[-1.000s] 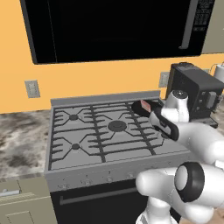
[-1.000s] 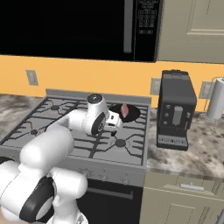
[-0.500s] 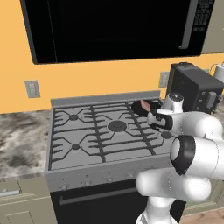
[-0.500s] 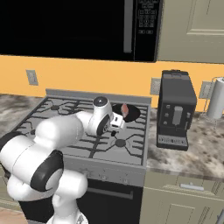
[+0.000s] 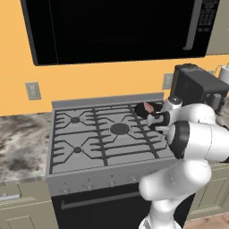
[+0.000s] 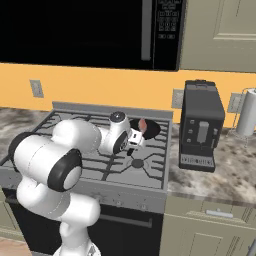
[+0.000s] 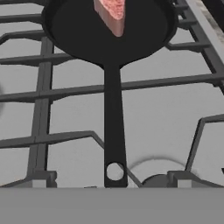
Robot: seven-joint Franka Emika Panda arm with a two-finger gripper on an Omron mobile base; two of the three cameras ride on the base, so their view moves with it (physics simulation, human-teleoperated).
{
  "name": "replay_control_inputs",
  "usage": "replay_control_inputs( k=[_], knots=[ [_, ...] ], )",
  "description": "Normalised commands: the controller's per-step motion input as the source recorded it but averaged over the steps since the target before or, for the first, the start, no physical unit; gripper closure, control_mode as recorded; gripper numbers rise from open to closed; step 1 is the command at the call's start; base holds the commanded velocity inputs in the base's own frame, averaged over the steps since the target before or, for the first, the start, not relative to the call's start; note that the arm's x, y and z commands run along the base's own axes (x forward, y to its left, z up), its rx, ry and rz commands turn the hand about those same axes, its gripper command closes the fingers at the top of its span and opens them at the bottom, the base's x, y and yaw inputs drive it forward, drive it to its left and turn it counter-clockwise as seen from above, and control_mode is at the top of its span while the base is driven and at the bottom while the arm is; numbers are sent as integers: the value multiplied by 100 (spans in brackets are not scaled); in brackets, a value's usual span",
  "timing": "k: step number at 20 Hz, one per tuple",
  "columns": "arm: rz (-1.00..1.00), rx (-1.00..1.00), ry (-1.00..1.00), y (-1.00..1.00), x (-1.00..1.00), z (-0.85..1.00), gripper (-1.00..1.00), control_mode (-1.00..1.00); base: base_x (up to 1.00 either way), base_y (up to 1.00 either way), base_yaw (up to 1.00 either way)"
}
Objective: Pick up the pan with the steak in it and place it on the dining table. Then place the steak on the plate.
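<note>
You have moved nothing yet: the pan (image 7: 109, 26) with steak (image 7: 113, 13) sits on the stove (image 5: 107, 138), fingers open, both placements outstanding.

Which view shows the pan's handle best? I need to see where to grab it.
The hand view: the handle runs full length from the pan toward the camera. In both base views the arm covers the handle; just part of the pan's bowl shows.
</note>
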Motion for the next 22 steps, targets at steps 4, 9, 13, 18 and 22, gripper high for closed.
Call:
replay_control_inputs(
  k=[4,9,13,18,22],
  knots=[
    [0,0,0,-9,34,-34,-100,-100,0,0,0],
    [0,0,0,-10,34,-38,-100,-100,0,0,0],
    [0,0,0,-10,44,-38,-100,-100,0,0,0],
    [0,0,0,-6,43,-43,100,-100,0,0,0],
    [0,0,0,0,12,-17,100,-100,0,0,0]
  ],
)
